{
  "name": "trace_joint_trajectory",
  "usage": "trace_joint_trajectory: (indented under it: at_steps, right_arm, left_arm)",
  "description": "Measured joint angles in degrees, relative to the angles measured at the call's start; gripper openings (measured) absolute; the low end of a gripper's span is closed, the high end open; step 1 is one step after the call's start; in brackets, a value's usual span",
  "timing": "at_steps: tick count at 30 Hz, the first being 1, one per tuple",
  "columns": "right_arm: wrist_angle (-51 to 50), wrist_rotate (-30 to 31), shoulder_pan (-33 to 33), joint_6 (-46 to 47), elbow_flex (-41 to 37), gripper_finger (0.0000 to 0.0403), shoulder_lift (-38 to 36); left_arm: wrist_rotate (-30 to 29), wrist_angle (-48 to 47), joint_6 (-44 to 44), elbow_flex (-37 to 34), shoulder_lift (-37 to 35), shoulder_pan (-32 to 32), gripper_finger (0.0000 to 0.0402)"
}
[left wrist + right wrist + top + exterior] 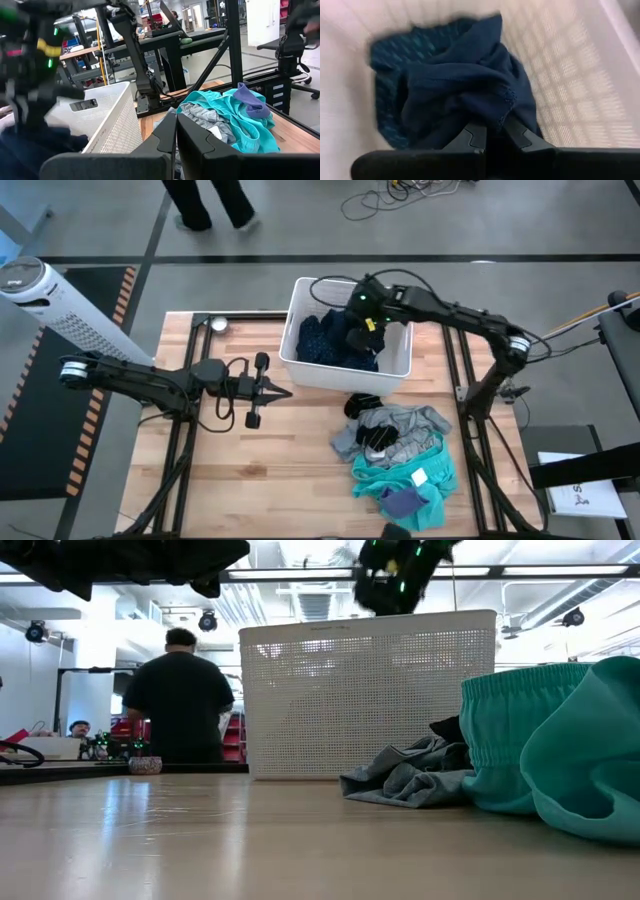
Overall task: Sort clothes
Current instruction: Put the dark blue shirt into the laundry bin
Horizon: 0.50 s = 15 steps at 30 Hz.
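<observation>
The clothes are split around the white basket (pixel 398 360): a dark navy garment (pixel 465 95) sits inside it, partly on top of a navy patterned piece (pixel 310 340), and the rest are heaped on the tabletop (pixel 250 470) just outside the basket's front wall, greys (pixel 395 430) on top, the teal one (pixel 420 470) under them and a small purple-blue bit (pixel 403 502) at the near edge of the heap. Your right hand (pixel 492 136) is down in the basket, pinched shut on a fold of that plain navy piece. Left hand (pixel 285 392) hangs clenched and empty over the tabletop beside the basket's left corner. All of it looks light and floppy, so I'd guess it drapes and drags rather than lifts clean. Grab a raised ridge or a thick waistband, not a flat spot, and watch the neighbours snagging along.
</observation>
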Motion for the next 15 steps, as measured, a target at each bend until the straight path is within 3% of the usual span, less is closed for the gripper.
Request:
trace_joint_trajectory:
  at_steps: [15]
  right_arm:
    - [5.02, -4.15, -2.06, 0.35, -0.80, 0.0003, 17.40]
  left_arm:
    - [-0.02, -0.46, 0.00, 0.00, -0.02, 0.00, 0.0000]
